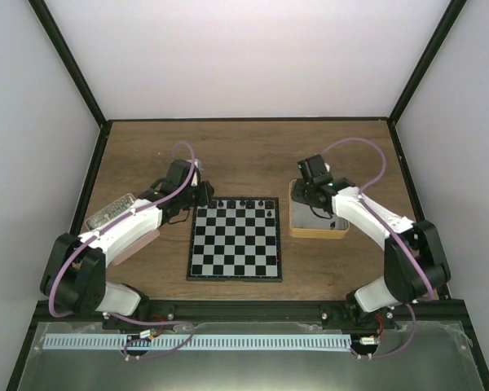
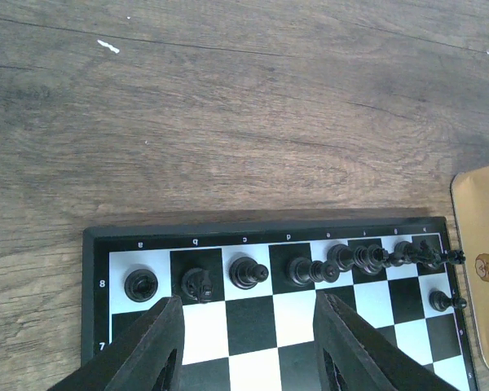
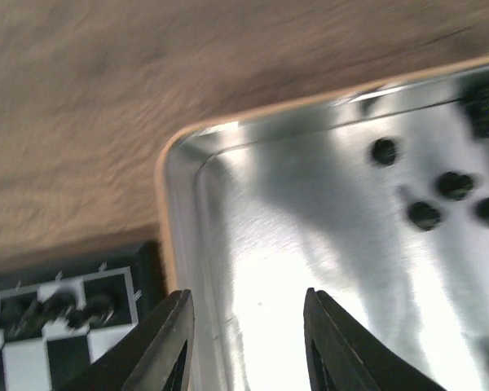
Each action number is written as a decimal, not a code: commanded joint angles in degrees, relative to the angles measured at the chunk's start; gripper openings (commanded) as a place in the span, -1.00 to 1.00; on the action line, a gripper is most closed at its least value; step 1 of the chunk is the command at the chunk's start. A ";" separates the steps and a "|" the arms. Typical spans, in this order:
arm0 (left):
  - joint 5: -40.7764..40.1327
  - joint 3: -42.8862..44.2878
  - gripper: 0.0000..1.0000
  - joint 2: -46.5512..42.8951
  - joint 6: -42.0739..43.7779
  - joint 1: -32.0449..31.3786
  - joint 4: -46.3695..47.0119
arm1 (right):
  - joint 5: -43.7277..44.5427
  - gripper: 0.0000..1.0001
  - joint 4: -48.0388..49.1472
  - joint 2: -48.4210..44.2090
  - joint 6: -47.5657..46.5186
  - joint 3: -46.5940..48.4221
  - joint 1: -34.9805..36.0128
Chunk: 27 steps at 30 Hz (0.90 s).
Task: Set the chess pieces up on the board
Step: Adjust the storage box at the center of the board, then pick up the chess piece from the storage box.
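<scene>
Right wrist view showed the right hand (image 3: pixel 246 330) spread, empty, above the tin (image 3: pixel 168 175), where about six loose chess pieces (image 3: pixel 424 214) showed. Dropping squarely over one lone piece would likely pinch cleanest. Left hand (image 2: pixel 248 330) hovered spread, empty, over the board (image 2: pixel 196 236) on the desk (image 2: pixel 228 122), with eight pieces along its far row and one in the next.

Tiny black pieces (image 2: pixel 247 273) along board (image 2: pixel 253 324) edge

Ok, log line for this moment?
chess pieces line board far row | left end effector open above board | right end effector open over tin
</scene>
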 commanded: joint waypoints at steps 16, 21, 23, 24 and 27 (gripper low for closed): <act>-1.76 0.72 -0.08 -3.23 0.45 0.24 -0.23 | 4.87 -0.52 6.20 6.28 0.72 -3.49 -13.00; -1.78 0.77 -0.08 -3.07 0.48 0.23 -0.12 | 4.81 -0.66 6.98 8.95 -0.53 -2.90 -13.47; -1.79 0.80 -0.08 -3.10 0.54 0.23 -0.09 | 4.96 -0.67 7.12 9.61 -0.85 -2.74 -13.50; -1.79 0.90 -0.08 -3.01 0.57 0.27 -0.11 | 4.98 -0.67 7.18 9.84 -1.01 -2.72 -13.47; -1.80 0.97 -0.08 -2.97 0.65 0.26 -0.16 | 5.03 -0.66 7.86 10.60 -1.61 -2.56 -13.48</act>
